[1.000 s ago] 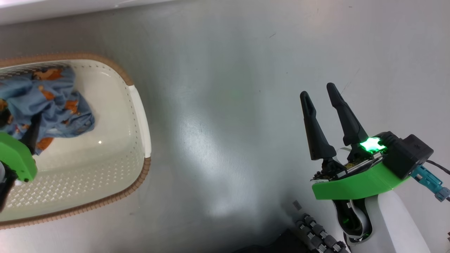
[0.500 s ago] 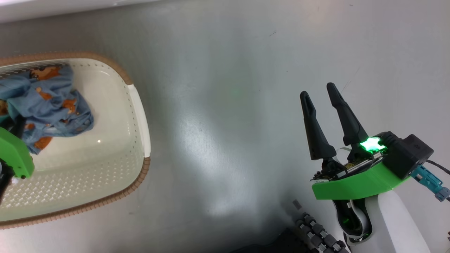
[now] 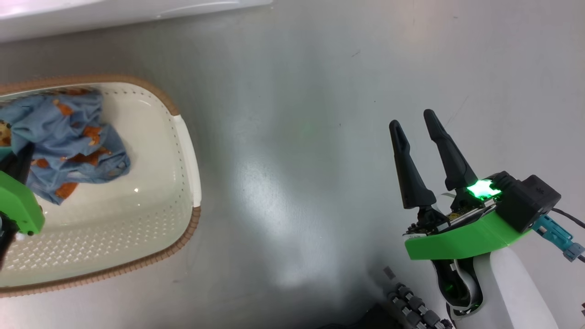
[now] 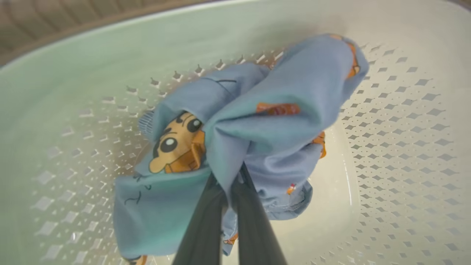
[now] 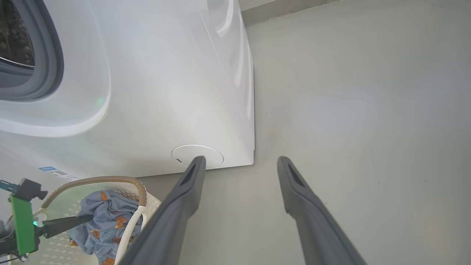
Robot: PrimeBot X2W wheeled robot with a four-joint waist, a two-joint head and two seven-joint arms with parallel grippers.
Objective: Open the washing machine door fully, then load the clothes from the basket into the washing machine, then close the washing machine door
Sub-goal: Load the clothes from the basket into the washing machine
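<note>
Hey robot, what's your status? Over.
Left gripper shut on clothes in basket. Right gripper open, empty. Nothing seen in the way.

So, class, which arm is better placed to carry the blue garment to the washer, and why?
Left: the left gripper is shut on the blue garment in the basket; the right gripper hangs open above the floor.
</note>
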